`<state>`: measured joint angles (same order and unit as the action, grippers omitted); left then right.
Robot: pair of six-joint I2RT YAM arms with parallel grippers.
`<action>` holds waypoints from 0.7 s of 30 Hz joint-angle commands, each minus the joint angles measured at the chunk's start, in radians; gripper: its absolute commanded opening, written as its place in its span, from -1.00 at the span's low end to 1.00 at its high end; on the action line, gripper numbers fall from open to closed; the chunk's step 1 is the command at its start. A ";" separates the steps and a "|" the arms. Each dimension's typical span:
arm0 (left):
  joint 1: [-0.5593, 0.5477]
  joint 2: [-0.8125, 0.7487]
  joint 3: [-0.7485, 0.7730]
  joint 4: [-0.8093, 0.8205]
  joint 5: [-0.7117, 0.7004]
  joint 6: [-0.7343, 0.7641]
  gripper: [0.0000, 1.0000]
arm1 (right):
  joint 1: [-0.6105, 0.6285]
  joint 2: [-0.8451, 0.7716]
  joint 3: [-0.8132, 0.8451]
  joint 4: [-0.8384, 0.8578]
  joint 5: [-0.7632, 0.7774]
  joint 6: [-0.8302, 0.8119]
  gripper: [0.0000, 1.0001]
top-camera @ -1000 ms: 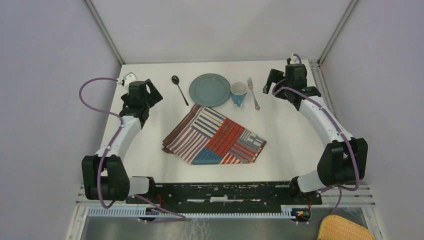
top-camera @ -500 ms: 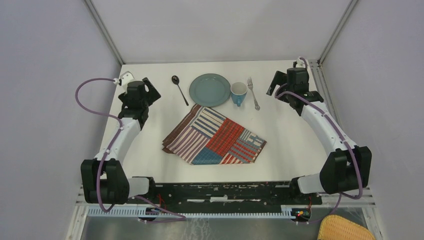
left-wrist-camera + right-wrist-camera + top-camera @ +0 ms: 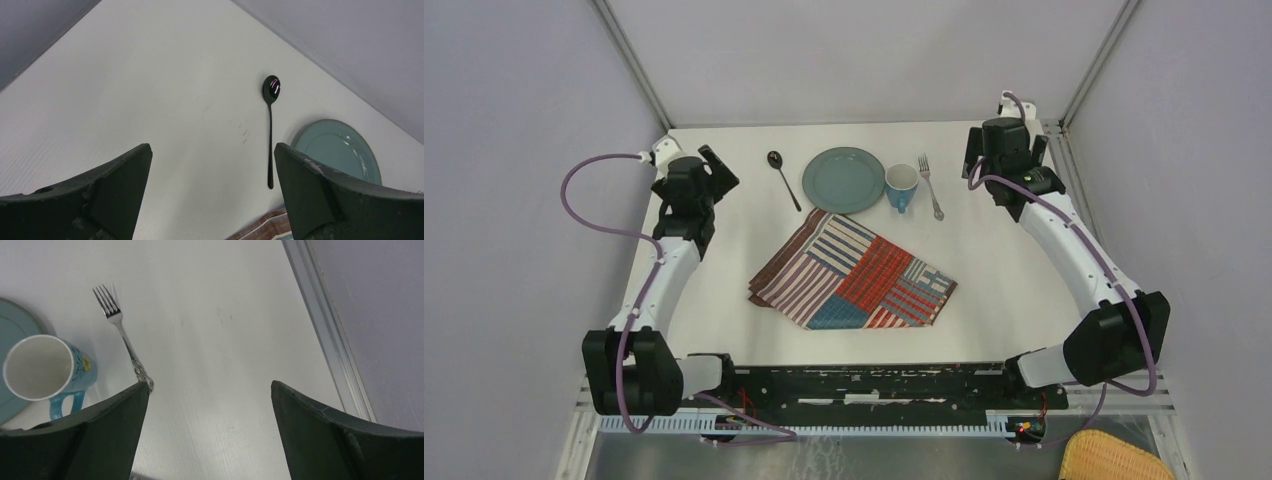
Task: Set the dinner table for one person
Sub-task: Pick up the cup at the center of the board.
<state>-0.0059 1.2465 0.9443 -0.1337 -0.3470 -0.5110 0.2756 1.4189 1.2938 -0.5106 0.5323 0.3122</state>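
Left gripper [image 3: 211, 152] is hanging over the far left part of the table, jaws standing wide apart, nothing between them. Right gripper [image 3: 210, 386] is hanging over the far right corner, jaws equally wide and likewise holding nothing.

Dinner table [image 3: 1009, 270] is filling the whole work area: a white matte top running from the arm bases to the far wall.

Items are sitting in a row along the far edge:
- Black spoon [image 3: 784, 180] is lying flat, bowl pointing to the far side, just left of the plate. In the left wrist view it is showing between the two fingers.
- Teal plate [image 3: 843, 180] is resting flat, near the middle of the row.
- Blue mug [image 3: 901, 186] is standing upright just at the plate's right rim, white inside, handle facing the near side. Contact with the plate: cannot tell.
- Silver fork [image 3: 930, 186] is lying just right of the mug, tines pointing to the far side.

Striped patchwork placemat [image 3: 852, 272] is lying askew at mid-table, its far corner reaching close to the plate's near rim.

Metal rail [image 3: 325, 335] is running along the right edge, beside the right gripper.
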 commanded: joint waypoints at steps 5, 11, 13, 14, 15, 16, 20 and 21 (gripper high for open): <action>0.004 -0.033 0.033 0.140 -0.018 -0.015 0.99 | 0.000 -0.004 0.145 0.020 -0.126 -0.018 0.96; 0.036 -0.087 -0.051 0.236 0.008 0.023 0.99 | -0.011 -0.091 0.013 0.208 -0.205 0.116 0.96; 0.045 -0.068 -0.022 0.190 0.090 0.008 0.99 | -0.012 -0.065 0.056 0.158 -0.233 0.116 0.96; 0.044 -0.056 -0.012 0.180 0.126 0.010 0.99 | -0.012 -0.048 0.080 0.124 -0.235 0.116 0.96; 0.045 -0.050 -0.003 0.173 0.153 0.014 0.94 | -0.012 -0.038 0.093 0.103 -0.233 0.116 0.96; 0.044 -0.046 0.003 0.163 0.175 0.020 0.86 | -0.012 -0.037 0.091 0.094 -0.225 0.122 0.96; 0.045 -0.071 0.005 0.081 0.170 0.017 0.59 | -0.010 -0.096 -0.011 0.166 -0.291 0.114 0.71; 0.044 -0.084 -0.003 0.065 0.165 0.018 0.47 | -0.010 -0.108 -0.039 0.176 -0.309 0.118 0.66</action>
<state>0.0380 1.1995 0.9081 -0.0090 -0.2153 -0.5041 0.2665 1.3754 1.3193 -0.4053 0.2993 0.4095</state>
